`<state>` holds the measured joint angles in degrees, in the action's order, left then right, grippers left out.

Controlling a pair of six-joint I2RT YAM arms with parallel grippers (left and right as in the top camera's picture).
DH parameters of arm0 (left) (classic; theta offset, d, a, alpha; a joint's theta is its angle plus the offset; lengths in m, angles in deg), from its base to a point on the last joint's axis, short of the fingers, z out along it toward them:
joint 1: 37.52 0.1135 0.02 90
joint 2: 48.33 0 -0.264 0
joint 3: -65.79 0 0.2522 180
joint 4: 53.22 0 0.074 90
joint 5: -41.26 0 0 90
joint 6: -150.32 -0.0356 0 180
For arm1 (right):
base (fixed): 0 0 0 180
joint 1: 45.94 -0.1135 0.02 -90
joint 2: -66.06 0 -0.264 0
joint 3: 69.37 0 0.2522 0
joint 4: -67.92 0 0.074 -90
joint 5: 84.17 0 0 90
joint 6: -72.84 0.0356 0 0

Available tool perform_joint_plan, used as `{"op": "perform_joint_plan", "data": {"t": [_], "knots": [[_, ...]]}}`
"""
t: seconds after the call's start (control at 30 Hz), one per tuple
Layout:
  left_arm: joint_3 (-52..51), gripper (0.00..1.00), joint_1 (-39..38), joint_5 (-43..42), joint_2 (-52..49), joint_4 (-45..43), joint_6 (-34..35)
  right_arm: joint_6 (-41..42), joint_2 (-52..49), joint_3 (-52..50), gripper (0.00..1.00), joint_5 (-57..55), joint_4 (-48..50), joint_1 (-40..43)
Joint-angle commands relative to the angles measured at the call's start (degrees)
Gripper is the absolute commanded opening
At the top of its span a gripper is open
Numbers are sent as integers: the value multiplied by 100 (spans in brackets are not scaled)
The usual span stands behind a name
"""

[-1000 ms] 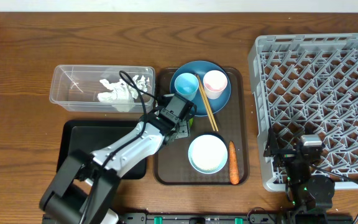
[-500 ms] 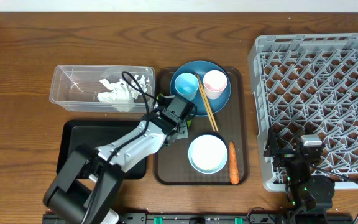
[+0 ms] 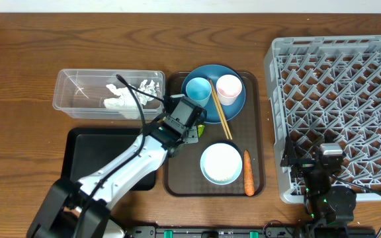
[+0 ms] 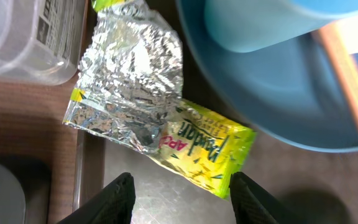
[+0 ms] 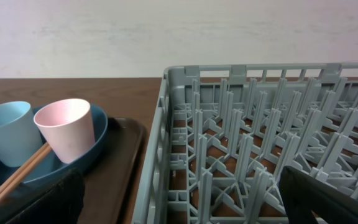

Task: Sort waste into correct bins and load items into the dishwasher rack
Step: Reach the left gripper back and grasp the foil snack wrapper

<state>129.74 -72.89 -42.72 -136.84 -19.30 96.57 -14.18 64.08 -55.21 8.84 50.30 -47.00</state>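
My left gripper (image 4: pixel 182 182) hangs open and empty above the crinkled silver foil wrapper (image 4: pixel 135 87), which lies at the edge of the dark brown serving tray (image 3: pixel 184 173), between the clear plastic tub (image 3: pixel 78 92) and the round dark-blue plate (image 3: pixel 238 106). Crumpled white napkins (image 3: pixel 126 98) are binned in the tub. The plate, small light-blue cup (image 3: pixel 198 90), small pink cup (image 3: pixel 229 87), wooden chopsticks (image 3: pixel 220 114) and light-blue bowl (image 3: pixel 221 163) sit unloaded beside the bare grey plastic dishwasher rack (image 3: pixel 349 66).

Table (image 3: pixel 18 66), likely wooden, clear tub (image 3: pixel 68 99), black tray (image 3: pixel 79 149), brown tray (image 3: pixel 177 180), rack (image 3: pixel 349 66)

Illegible print on foil wrapper (image 4: pixel 138 93) label
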Motion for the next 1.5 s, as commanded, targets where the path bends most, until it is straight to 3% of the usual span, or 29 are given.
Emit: {"op": "perform_joint_plan", "data": {"t": [0.0, 0.1, 0.37, 0.47, 0.87, 1.03, 1.17, 1.47], "knots": [[-28, 54, -7, 251, -341, -63, 116, -26, -2, -9, 99, 4, -22, 7], [-28, 63, -7, 413, -601, -240, 199, -26, -2, -9, 99, 4, -22, 7], [-28, 64, -7, 411, -927, -741, 199, -26, -2, -9, 99, 4, -22, 7], [-28, 52, -7, 413, -964, -717, 197, -26, -2, -9, 99, 4, -22, 7], [-28, 21, -7, 507, -966, -702, 197, -26, -2, -9, 99, 4, -22, 7], [-28, 19, -7, 610, -966, -699, 199, -26, -2, -9, 99, 4, -22, 7], [-37, 7, -7, 671, -968, -702, 199, -26, -2, -9, 99, 4, -22, 7], [-37, 6, -7, 645, -533, -396, 179, -26, -2, -9, 99, 4, -22, 7]]}}
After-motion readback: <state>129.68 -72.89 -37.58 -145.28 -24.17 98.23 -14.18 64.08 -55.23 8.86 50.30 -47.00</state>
